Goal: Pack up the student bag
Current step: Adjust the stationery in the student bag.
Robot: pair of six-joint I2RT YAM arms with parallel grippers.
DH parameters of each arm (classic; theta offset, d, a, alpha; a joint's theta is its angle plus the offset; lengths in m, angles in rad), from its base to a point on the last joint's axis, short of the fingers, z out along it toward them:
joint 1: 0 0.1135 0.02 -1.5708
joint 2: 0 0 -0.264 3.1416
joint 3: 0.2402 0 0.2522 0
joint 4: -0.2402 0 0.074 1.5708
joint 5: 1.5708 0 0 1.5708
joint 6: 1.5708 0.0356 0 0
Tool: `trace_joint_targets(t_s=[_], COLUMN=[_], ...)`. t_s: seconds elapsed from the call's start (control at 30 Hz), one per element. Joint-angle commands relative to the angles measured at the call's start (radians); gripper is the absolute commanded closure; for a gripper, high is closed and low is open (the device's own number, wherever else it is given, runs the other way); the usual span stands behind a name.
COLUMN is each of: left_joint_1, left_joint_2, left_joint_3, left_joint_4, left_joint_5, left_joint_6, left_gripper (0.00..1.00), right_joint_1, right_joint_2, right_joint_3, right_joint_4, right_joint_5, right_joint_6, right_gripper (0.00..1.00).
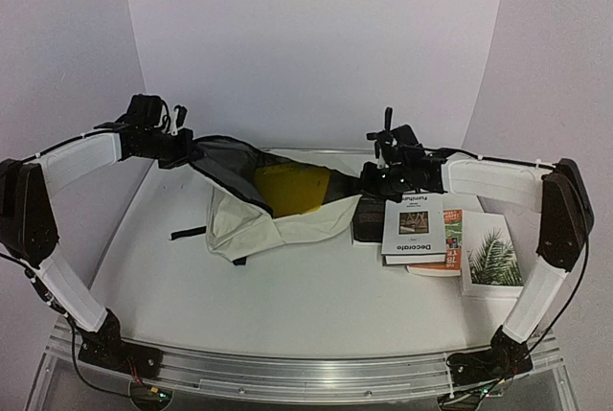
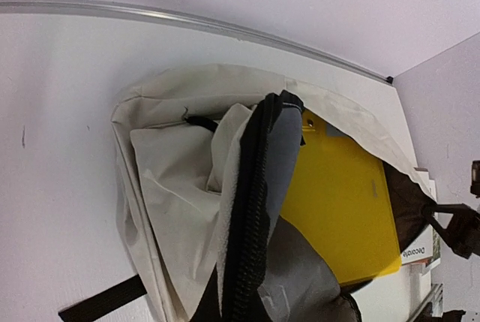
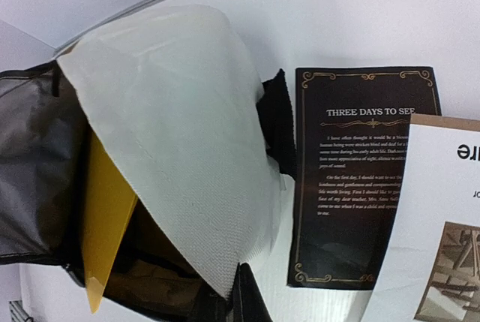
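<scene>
We are holding the bag [image 1: 249, 224] mid-table, its mouth stretched between left gripper [image 1: 182, 152] and right gripper [image 1: 372, 181], both clamped on its rim. Fabric is hiding our fingertips, and a yellow folder [image 1: 287, 191] inside is showing only partly.

Elbows bent outward, both arms reach inward, fingertips facing each other, left gripper [image 1: 184, 154] and right gripper [image 1: 370, 181] clamped on the student bag [image 1: 244, 224].

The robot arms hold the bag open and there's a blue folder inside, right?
No. The folder inside the student bag is yellow, not blue, as the left wrist view shows. The left gripper and right gripper do hold the bag open.
</scene>
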Motion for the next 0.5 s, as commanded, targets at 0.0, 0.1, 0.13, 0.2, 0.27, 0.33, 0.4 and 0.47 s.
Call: trace_joint_targets(t_s=[0.0, 0.1, 0.13, 0.2, 0.27, 0.33, 0.4, 0.47], left_joint_1=[0.010, 0.010, 0.010, 0.010, 0.009, 0.010, 0.009, 0.010], left_joint_2=[-0.071, -0.057, -0.049, -0.031, -0.005, 0.032, 0.058, 0.063], left_joint_3=[-0.022, -0.019, -0.015, -0.011, -0.016, -0.007, 0.013, 0.020], left_joint_4=[0.056, 0.073, 0.082, 0.116, 0.172, 0.194, 0.165, 0.126], left_joint_5=[0.041, 0.082, 0.104, 0.160, 0.219, 0.258, 0.239, 0.145], left_joint_6=[-0.028, -0.045, -0.053, -0.073, -0.105, -0.118, -0.098, -0.060], left_gripper=[1.00, 1.00, 1.00, 1.00, 0.99, 0.98, 0.97, 0.96], right_joint_1=[-0.018, -0.018, -0.018, -0.017, -0.009, 0.000, 0.003, 0.003], right_joint_2=[0.047, 0.053, 0.051, 0.049, 0.043, 0.027, 0.015, 0.004], right_joint_3=[0.062, 0.082, 0.086, 0.100, 0.105, 0.101, 0.098, 0.091], right_joint_4=[-0.020, -0.019, -0.016, -0.006, 0.005, 0.018, 0.017, 0.017], right_joint_5=[0.063, 0.022, -0.017, -0.139, -0.224, -0.245, -0.226, -0.211], right_joint_6=[-0.080, -0.103, -0.117, -0.152, -0.169, -0.170, -0.164, -0.160], right_gripper=[1.00, 1.00, 1.00, 1.00, 1.00, 1.00, 1.00, 1.00])
